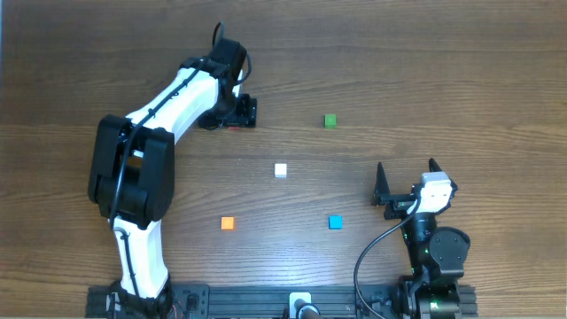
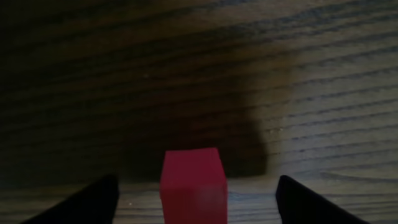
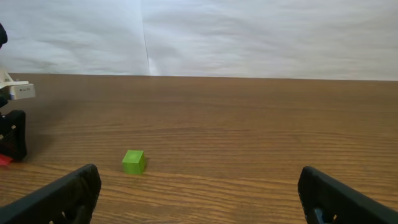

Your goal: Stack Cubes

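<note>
A red cube [image 2: 193, 185] rests on the wooden table between the two spread fingers of my left gripper [image 2: 194, 213], which is lowered around it and open. From above, that gripper [image 1: 241, 115] is at the far left-centre of the table. A green cube [image 1: 330, 120] lies to its right, a white cube [image 1: 281, 170] sits mid-table, and an orange cube [image 1: 228, 223] and a blue cube [image 1: 335, 221] are nearer the front. My right gripper [image 1: 406, 182] stands open at the right, holding nothing, and faces the green cube [image 3: 134, 161].
The wooden table [image 1: 461, 97] has free room at the back right. A white wall [image 3: 249, 37] rises behind its far edge. The left arm's white link [image 1: 177, 97] slants across the left side of the table.
</note>
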{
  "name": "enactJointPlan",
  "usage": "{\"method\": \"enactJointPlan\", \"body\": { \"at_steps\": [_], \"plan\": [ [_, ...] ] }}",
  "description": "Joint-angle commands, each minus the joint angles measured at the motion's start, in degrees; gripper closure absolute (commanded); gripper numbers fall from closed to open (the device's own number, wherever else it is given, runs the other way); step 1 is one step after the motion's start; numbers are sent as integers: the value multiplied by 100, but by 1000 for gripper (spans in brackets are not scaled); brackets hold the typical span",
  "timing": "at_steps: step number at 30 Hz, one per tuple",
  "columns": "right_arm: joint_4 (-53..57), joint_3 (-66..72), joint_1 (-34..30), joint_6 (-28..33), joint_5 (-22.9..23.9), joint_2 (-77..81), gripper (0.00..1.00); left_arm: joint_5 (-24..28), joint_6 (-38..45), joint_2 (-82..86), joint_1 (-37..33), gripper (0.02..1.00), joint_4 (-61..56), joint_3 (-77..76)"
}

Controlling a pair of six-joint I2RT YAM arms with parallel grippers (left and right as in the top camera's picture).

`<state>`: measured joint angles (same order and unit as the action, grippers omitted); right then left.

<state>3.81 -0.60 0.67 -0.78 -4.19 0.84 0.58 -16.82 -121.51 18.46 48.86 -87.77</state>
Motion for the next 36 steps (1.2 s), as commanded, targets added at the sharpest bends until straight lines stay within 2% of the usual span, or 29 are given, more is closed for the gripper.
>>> {"method": "enactJointPlan", "body": {
  "at_steps": [1,6,9,20,21,23,27,34,35,36],
  "plan": [
    [20,28,-35,44,-28,-28,7,-173,-22,-55,-20,286,4,-87],
    [17,28,-35,44,-28,-28,9,-175,-20,-55,-20,371,2,-87],
    [17,28,-35,44,-28,-28,9,-173,-20,-55,-17,454,-39,-87],
    [20,28,-35,44,-28,-28,7,-170,-50,-55,-17,638,-59,-87],
    [20,28,-35,44,-28,-28,7,-168,-61,-55,-20,704,-59,-87],
    [20,28,-35,44,-28,-28,7,-170,-61,-55,-17,770,-59,-87],
    [17,28,-35,44,-28,-28,7,-101,-66,-48,-17,838,-37,-87],
    [20,28,-35,44,-28,-28,7,-46,-619,640,286,906,490,-87],
    [20,28,-35,44,-28,-28,9,-46,-673,802,363,980,581,-85],
    [20,28,-35,44,-28,-28,7,-66,-789,968,448,980,673,-83]
  ]
}}
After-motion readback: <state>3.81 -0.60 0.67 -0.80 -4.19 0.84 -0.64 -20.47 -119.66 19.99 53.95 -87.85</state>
